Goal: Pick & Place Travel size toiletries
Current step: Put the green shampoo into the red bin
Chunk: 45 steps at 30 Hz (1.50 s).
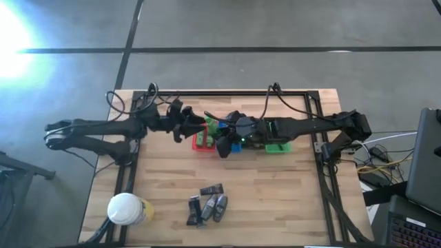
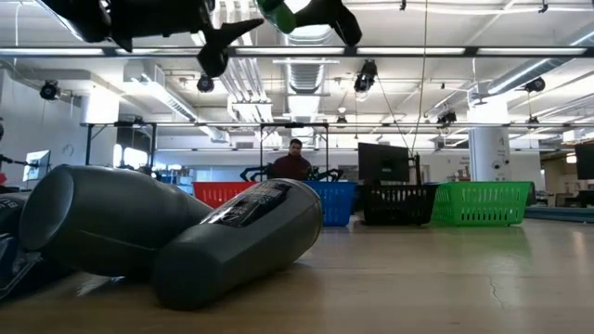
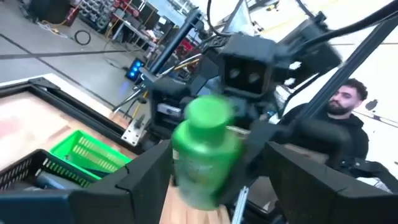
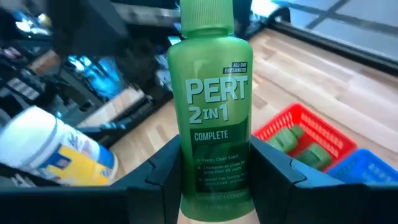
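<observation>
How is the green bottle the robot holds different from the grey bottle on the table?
The green bottle is bright; the grey bottle is dull and dark. The green bottle is gripped in the right hand, off the table; the grey bottle lies on its side on the table. Both are small toiletry bottles.

Glossy green plastic bottle (image 4: 214,112), matt wood table (image 1: 275,200), slotted plastic baskets (image 2: 481,202)

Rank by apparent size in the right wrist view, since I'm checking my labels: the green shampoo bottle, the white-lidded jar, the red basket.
1. Green shampoo bottle, largest, though it sits closest to the camera, in the right end effector.
2. White-lidded jar.
3. Red basket; close to the jar in apparent size, so this order is unsure.
</observation>
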Tool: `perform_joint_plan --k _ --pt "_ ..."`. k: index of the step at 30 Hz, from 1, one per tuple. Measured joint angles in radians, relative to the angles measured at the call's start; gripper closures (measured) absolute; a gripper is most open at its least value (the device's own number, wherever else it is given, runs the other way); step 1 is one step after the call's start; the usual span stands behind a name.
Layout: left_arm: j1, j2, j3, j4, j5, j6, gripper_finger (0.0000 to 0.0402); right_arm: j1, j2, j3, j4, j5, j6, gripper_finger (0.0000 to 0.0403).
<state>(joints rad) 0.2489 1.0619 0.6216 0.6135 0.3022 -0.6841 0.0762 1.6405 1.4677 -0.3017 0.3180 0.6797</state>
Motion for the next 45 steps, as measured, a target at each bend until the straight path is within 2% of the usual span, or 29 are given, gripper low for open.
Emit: perform_joint_plan --k 7,16,19,25,27,30,32,34,36,38,41,45 --pt "-0.004 0.104 0.033 0.153 0.020 0.047 0.0142 -0.003 0.000 -0.002 0.029 -0.041 0.019 0.0261" --pt "-0.014 0.197 0.103 0.172 0.111 0.144 0.0146 -0.018 0.000 -0.002 0.054 -0.079 0.051 0.0261" --pt "-0.014 0.204 0.111 0.172 0.116 0.166 0.0168 -0.019 0.000 -0.003 0.054 -0.085 0.059 0.0256" --pt "-0.012 0.200 0.098 0.166 0.126 0.169 0.0247 -0.022 0.000 -0.003 0.050 -0.092 0.053 0.0254" --pt "-0.004 0.193 0.098 0.138 0.126 0.177 0.0257 -0.022 0.000 -0.003 0.042 -0.093 0.053 0.0251" --pt "0.014 0.175 0.099 0.044 0.103 0.236 0.0257 -0.025 0.001 -0.003 -0.011 -0.091 0.057 0.0233" --pt "0.028 0.159 0.095 -0.055 0.058 0.310 0.0257 -0.026 -0.006 -0.004 -0.107 -0.084 0.061 0.0215" --pt "0.045 0.142 0.101 -0.171 -0.018 0.393 0.0255 -0.024 -0.021 -0.002 -0.183 -0.082 0.081 0.0195" --pt "0.063 0.133 0.121 -0.356 -0.117 0.440 0.0244 -0.021 -0.033 -0.002 -0.310 -0.082 0.126 0.0174" --pt "0.088 0.143 0.143 -0.544 -0.202 0.392 0.0236 -0.019 -0.035 -0.003 -0.422 -0.054 0.184 0.0154" --pt "0.139 0.200 0.184 -0.744 -0.208 0.195 0.0236 -0.020 -0.049 -0.004 -0.565 -0.001 0.292 0.0128" --pt "0.168 0.327 0.212 -0.808 -0.186 0.074 0.0245 -0.025 -0.050 -0.006 -0.622 0.023 0.363 0.0102"
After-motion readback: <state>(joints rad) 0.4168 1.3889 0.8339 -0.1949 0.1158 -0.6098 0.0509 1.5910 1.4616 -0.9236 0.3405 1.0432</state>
